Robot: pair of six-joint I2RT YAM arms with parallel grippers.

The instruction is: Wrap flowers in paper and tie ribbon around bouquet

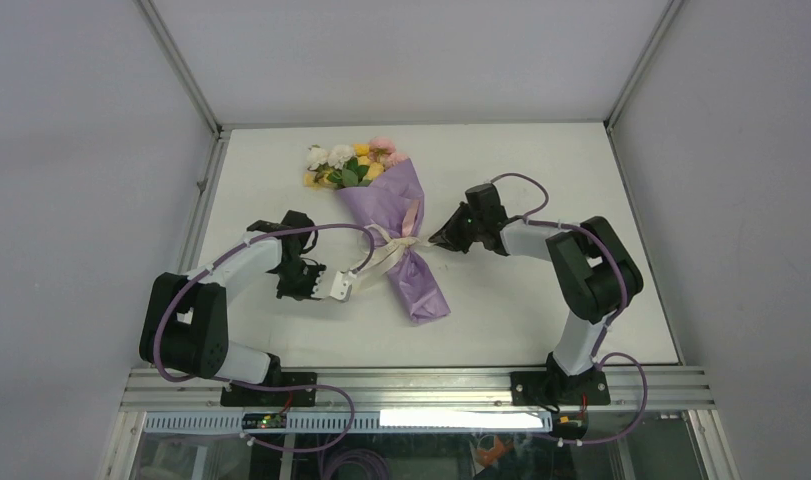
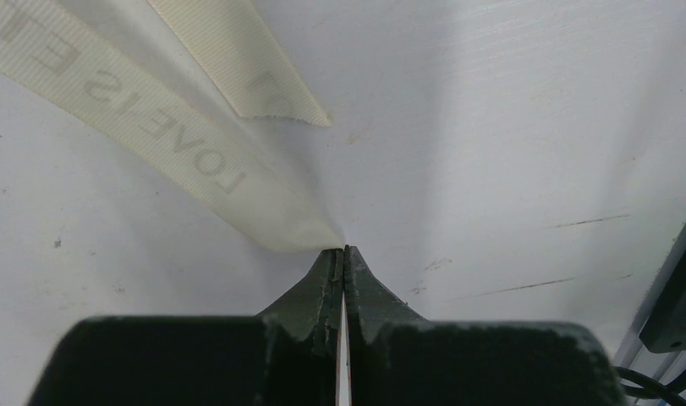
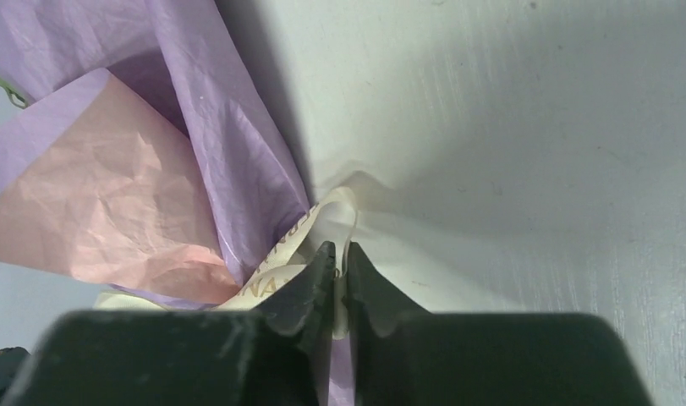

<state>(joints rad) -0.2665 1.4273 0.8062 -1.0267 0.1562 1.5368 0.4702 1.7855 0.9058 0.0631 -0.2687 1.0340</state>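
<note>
**While both end effectors pinch the ribbon, the tie waits to be drawn tight**

Where the left end effector [image 2: 345, 250] presses its jaws fully together, a strand of the printed cream ribbon [image 2: 178, 139] is caught at the tips and slopes away from them; another length of it lies loose just beside, its cut end flat on the worktop [image 2: 508, 127]. The right end effector [image 3: 337, 250] has its jaws all but closed, a fold of ribbon in the narrow slit between them, hard against the lilac paper [image 3: 238, 144], whose pale pink inner face shows.

Seen from above, the two sit on opposite sides of the bouquet [image 1: 381, 205]; it lies slantwise at mid-worktop, flowers [image 1: 346, 165] at the far end, narrow end toward the arms, ribbon across its waist. Wrapping looks finished; tying seems to be the step in hand; the next move probably calls for the left end effector to let go of its strand and reach back to the ribbon at the knot, while the right stays put.

Around stand only the pale enclosure walls [image 1: 81, 150] and the frame rail [image 1: 411, 385], both well apart; the likeliest hindrance is paper caught with the ribbon at the right tips, which I cannot tell.
</note>
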